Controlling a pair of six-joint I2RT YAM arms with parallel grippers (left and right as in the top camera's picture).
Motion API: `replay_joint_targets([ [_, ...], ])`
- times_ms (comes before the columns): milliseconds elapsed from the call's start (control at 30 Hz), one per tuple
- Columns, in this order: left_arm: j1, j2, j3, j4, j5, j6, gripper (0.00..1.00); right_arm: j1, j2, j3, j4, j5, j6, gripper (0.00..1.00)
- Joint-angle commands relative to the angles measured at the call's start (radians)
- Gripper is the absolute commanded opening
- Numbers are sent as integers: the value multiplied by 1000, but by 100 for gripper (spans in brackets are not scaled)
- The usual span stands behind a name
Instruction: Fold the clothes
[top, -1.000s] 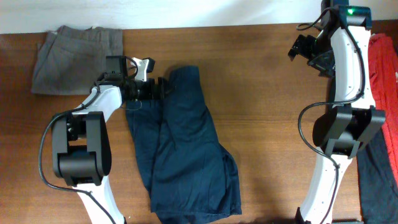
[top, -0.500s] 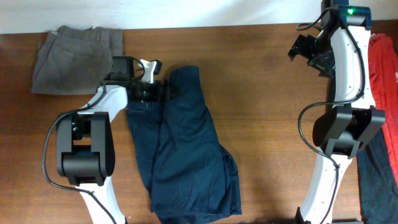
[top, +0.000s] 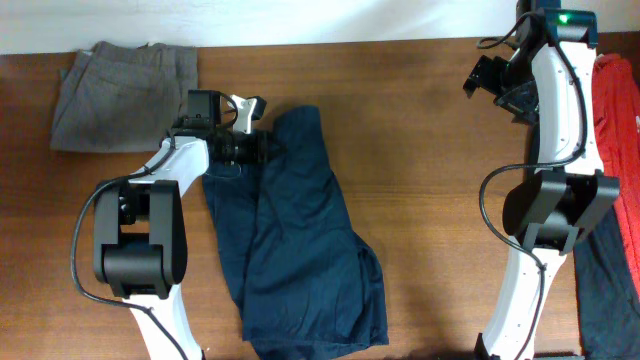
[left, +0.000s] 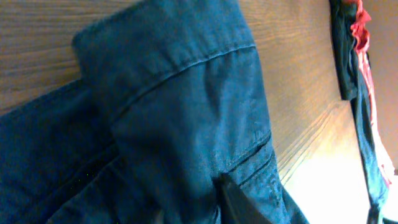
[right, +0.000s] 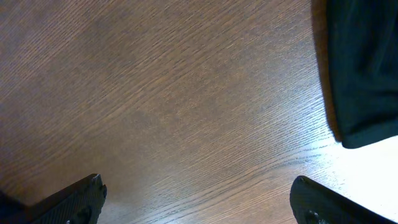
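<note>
The dark navy trousers (top: 300, 240) lie spread down the middle of the table, leg hems at the far end. My left gripper (top: 262, 146) is at those hems, shut on the navy cloth. In the left wrist view the trousers (left: 186, 112) fill the frame, and cloth is bunched at my left gripper (left: 196, 208), with one dark finger (left: 235, 200) pressed into it. My right gripper (top: 488, 76) hangs open over bare wood at the far right. The right wrist view shows my right gripper (right: 199, 205) with nothing between its wide-set fingers.
Folded grey-khaki trousers (top: 125, 95) sit at the far left corner. A red garment (top: 620, 120) and a black one (top: 605, 290) lie along the right edge, behind the right arm's base. The black cloth (right: 364, 68) also shows in the right wrist view.
My left gripper has slid a little to the right onto the leg hems and closed on the navy cloth. The right arm has not moved.
</note>
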Motion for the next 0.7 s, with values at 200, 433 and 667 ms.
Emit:
replay_joint_targets([
  [200,3,-33,73,-124,-84,4,1,0,-35,9,-4,2,4,99],
  [433,3,-135,109,-267,-267,-1,1,0,-35,9,-4,2,4,99],
  [667,3,-201,109,-357,-370,-67,1,0,-35,9,-4,2,4,99],
])
